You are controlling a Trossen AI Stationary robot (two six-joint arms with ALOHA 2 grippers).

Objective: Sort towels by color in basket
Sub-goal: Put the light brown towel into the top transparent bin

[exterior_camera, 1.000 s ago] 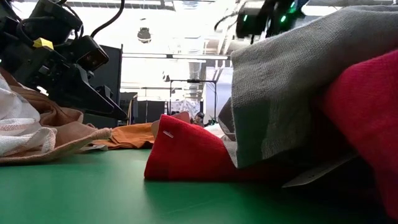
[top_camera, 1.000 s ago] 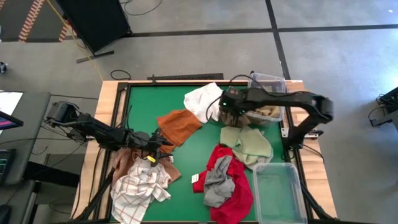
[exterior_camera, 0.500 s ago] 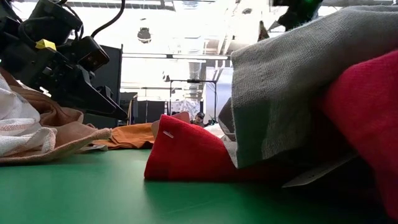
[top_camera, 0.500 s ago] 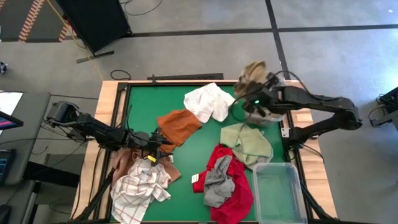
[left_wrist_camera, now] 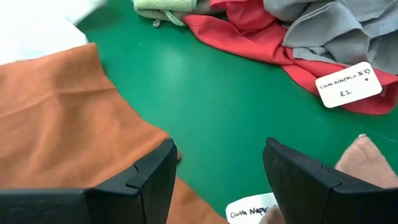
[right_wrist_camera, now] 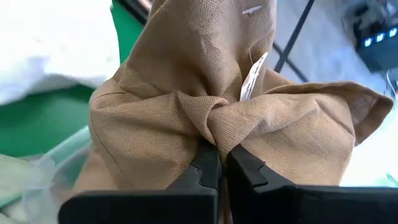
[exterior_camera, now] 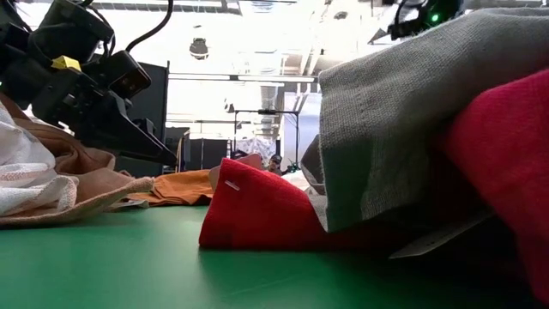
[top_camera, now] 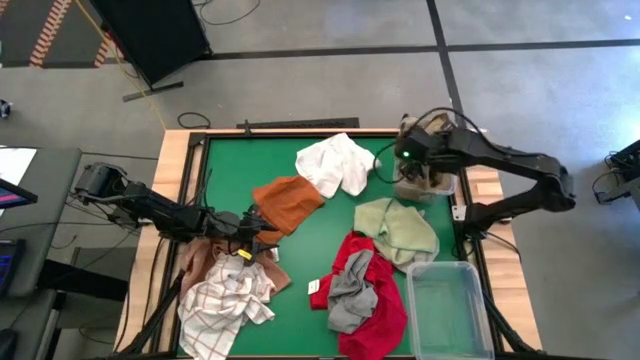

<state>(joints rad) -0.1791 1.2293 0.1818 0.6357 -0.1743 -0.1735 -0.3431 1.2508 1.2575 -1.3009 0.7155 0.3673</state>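
Your left hand (top_camera: 262, 232) hovers with fingers apart over the edge of the rust-orange cloth towel (top_camera: 287, 202), mid-left of the green worktop (top_camera: 330, 230); let it wait. Across at the far right, your right hand (right_wrist_camera: 217, 163) is clamped on the bunched tan cloth towel (right_wrist_camera: 205, 99) above the clear plastic bin (top_camera: 415, 187). Lower it well inside before letting go, so no corner drapes the rim. What already lies in that bin is hidden beneath the hand.

Counter (top_camera: 300, 250): one towel (top_camera: 337, 163) at the far edge; another towel (top_camera: 285, 203) nearer, to its left. Towel pile (top_camera: 362, 295) at the near edge, bin (top_camera: 448, 312) to its right. Second bin (top_camera: 428, 182) at the far right; a towel (right_wrist_camera: 205, 112) hangs over it from the right tool (right_wrist_camera: 217, 163).
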